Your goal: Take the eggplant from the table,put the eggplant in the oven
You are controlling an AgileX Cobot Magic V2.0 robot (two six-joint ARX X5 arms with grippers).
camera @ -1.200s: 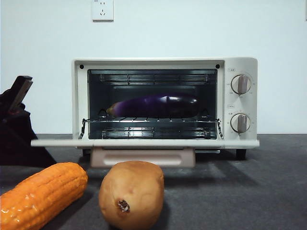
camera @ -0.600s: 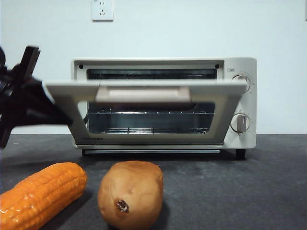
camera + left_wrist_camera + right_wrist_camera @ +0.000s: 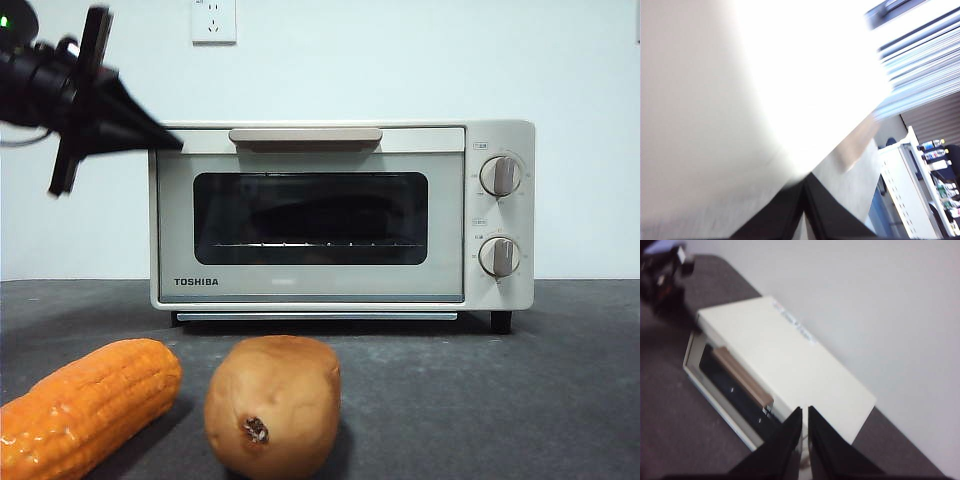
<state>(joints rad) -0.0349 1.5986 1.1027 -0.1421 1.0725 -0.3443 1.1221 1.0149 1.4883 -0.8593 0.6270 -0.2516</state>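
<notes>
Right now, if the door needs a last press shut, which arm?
Left. The left gripper sits at the upper corner of the oven door, jaws shut. The right gripper hangs high above the oven, away from the door.

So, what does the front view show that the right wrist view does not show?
Only the front view shows the corn cob, the potato, the wall socket, and the dim eggplant behind the door glass. Only the right wrist view shows the oven's flat top and the right claw, shut and empty, high above. Both share the closed oven, its bar handle, the table, and the left claw at the oven's upper corner.
</notes>
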